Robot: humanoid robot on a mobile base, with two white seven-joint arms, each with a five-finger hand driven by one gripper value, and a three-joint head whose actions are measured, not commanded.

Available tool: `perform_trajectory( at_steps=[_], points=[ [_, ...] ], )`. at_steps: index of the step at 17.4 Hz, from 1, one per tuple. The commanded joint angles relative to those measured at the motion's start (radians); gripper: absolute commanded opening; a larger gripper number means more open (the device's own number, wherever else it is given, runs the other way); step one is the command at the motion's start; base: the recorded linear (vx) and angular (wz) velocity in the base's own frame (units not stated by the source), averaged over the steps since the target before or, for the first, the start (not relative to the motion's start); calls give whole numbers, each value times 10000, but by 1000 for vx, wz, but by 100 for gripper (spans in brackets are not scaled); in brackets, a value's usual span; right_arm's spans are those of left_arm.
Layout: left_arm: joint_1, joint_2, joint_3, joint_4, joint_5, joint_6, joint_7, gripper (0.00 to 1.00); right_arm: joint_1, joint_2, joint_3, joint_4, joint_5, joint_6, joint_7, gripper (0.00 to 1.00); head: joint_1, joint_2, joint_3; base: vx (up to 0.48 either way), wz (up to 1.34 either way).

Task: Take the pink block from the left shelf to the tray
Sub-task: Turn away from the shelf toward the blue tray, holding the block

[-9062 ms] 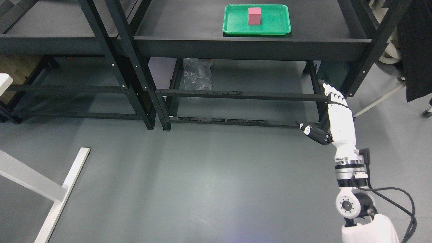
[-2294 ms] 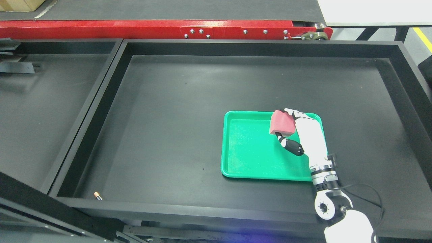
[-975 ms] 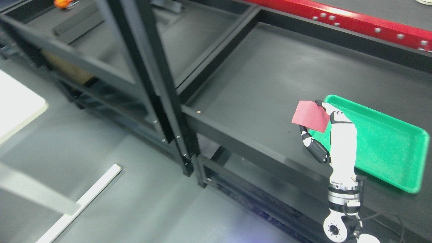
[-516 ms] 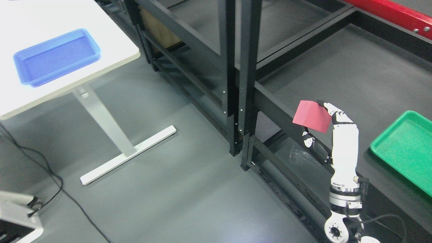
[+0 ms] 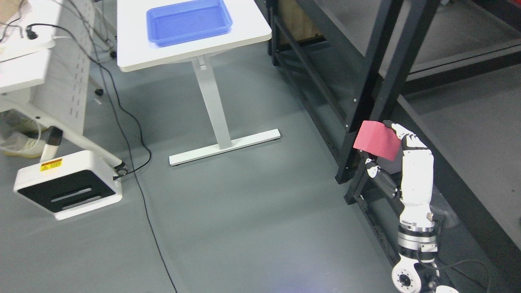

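Pink block [image 5: 376,140] sits pinched in the right robot hand [image 5: 397,158], fingers on its far face and thumb beneath, raised beside the black shelf post [image 5: 368,89]. It looks light, soft and bent by the grip. The blue tray [image 5: 189,21] waits on the white bench [image 5: 248,34], well apart.

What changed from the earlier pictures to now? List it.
The right hand took the pink foam block out of a green tray and lifted it. The camera then swung left: the green tray left view, and a blue plastic tray on a white table appeared. The grip on the block is unchanged.
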Motion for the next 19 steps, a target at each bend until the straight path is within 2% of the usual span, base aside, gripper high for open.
perform_trajectory(
  at_steps=[1,9,19],
  points=[
    [199,175,0,-174,0,2,2,100,6,-175,7,-58,-1,-4,6,7,0,0,0,-103,576],
    [199,175,0,-174,0,2,2,100,6,-175,7,-58,-1,-19,6,7,0,0,0,-66,406],
    [199,175,0,-174,0,2,2,100,21,-175,7,-58,-1,-80,6,7,0,0,0,26,25]
  ],
)
